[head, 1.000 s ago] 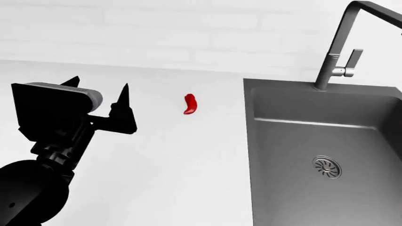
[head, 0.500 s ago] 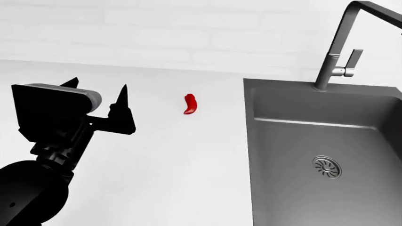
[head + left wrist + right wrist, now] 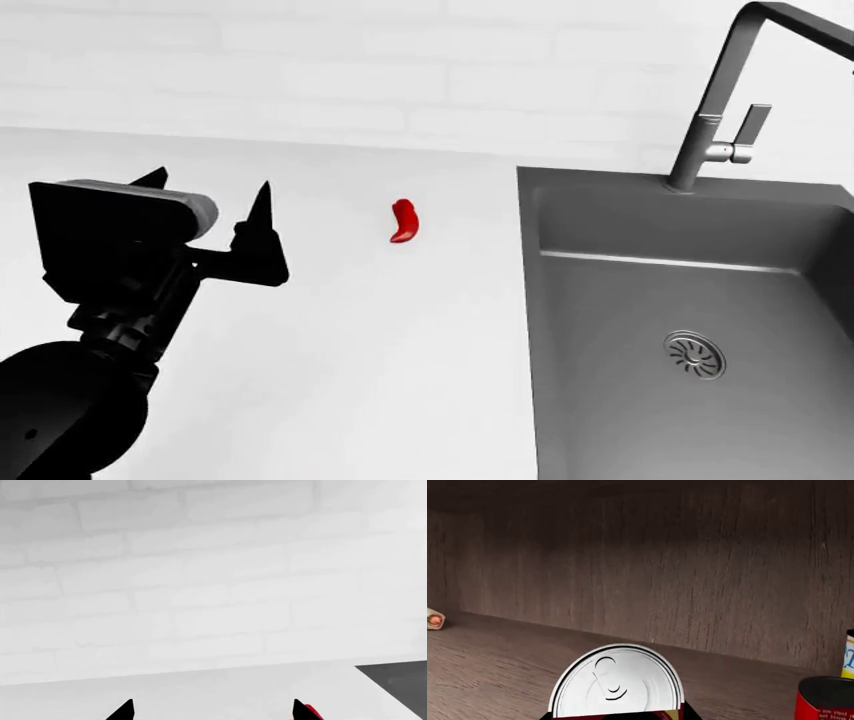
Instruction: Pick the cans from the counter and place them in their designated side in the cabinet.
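Right end effector (image 3: 617, 715) looks clamped on a can (image 3: 617, 682) inside the cabinet (image 3: 694, 580), left of another red can (image 3: 825, 697); I'd lower it flat onto the shelf before releasing.

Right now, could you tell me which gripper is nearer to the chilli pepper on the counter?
The left. The left gripper hangs open over the counter just beside the chilli pepper, while the right gripper is inside the cabinet, shut on a can.
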Available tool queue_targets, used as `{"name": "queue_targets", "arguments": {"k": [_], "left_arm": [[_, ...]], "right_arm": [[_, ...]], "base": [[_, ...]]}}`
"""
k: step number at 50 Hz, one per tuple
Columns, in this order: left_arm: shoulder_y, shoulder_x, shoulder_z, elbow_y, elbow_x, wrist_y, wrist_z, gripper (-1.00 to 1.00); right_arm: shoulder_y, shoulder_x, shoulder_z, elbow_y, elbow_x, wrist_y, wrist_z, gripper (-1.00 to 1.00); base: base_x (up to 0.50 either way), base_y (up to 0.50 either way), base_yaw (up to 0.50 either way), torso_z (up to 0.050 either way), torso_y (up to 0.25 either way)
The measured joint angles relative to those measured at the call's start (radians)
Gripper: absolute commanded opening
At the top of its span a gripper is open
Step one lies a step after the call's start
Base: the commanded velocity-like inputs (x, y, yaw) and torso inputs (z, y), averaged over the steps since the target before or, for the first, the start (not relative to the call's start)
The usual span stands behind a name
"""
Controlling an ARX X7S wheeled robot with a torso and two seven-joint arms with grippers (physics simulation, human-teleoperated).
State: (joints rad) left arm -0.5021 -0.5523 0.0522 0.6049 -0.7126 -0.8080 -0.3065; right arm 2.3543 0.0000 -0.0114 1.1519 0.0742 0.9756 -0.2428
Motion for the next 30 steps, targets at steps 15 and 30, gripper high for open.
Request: {"name": "queue_targets", "arguments": {"k": [15, 30], "left_arm": [[0.003, -0.001, 0.0, 0.002, -0.004, 0.001, -0.006, 1.0], [-0.001, -0.003, 0.003, 0.001, -0.008, 0.0, -0.01, 1.0]], "right_arm": [[0.002, 0.003, 0.008, 0.019, -0.046, -0.006, -0.008, 1.0], [0.002, 0.004, 0.009, 0.031, -0.066, -0.016, -0.026, 1.0]], "base": [[0.0, 0.0, 0.0, 0.0, 0.0], [0.0, 0.0, 0.0, 0.0, 0.0]]}}
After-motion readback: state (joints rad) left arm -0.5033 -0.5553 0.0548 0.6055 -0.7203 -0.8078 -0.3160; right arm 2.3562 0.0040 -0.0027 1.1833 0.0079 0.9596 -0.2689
